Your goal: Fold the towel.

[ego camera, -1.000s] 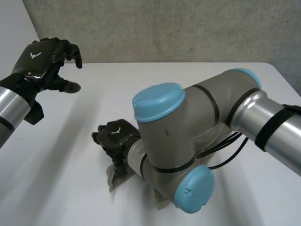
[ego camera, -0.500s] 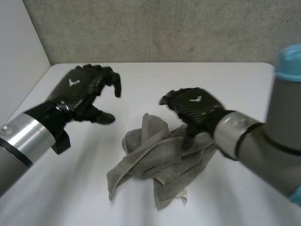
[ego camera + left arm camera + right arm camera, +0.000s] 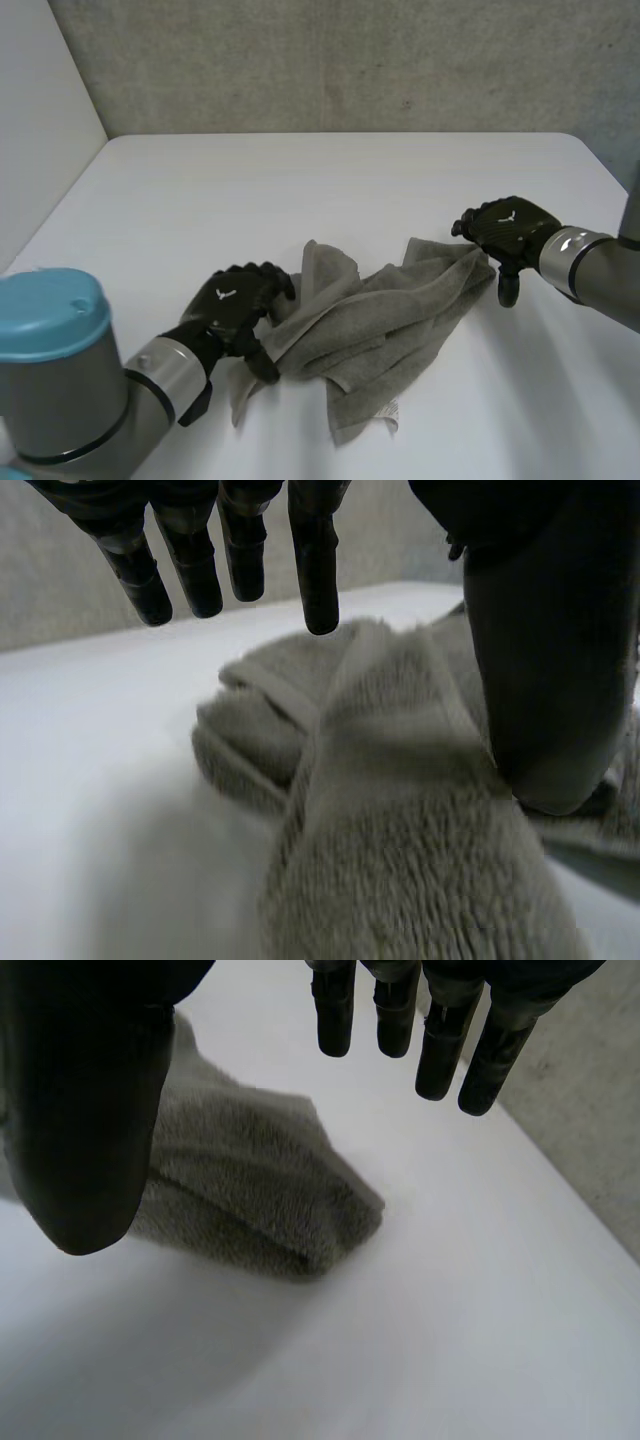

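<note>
Left robot hand (image 3: 232, 308) sits in the lower left of the head view, right at the left end of the towel (image 3: 370, 320). Its fingers (image 3: 235, 550) are straight and reach out over the cloth. Its thumb (image 3: 545, 660) seems to rest on a fold, but it does not pinch it. So this robot hand is open and holds nothing.

The right robot hand (image 3: 508, 228) is at the middle right of the head view, at the far right corner of the towel. Seen from its own wrist, its fingers (image 3: 440, 1050) hang straight over the bare tabletop (image 3: 300, 190). Its thumb (image 3: 90, 1110) is over the cloth. The towel corner lies under the palm, between thumb and fingers. Nothing is held, so this robot hand is open too.

The towel is grey and fluffy. It lies in a crumpled heap on the white tabletop, in the lower middle of the head view. It is not flat and not folded yet. Its long way runs from the lower left up to the right, from one robot hand to the other.

I think the next job is to grab both ends and pull the towel flat. Each robot hand is nearest its own end, so neither has to cross over. The right one has only a small corner under it, so its grab may slip.
</note>
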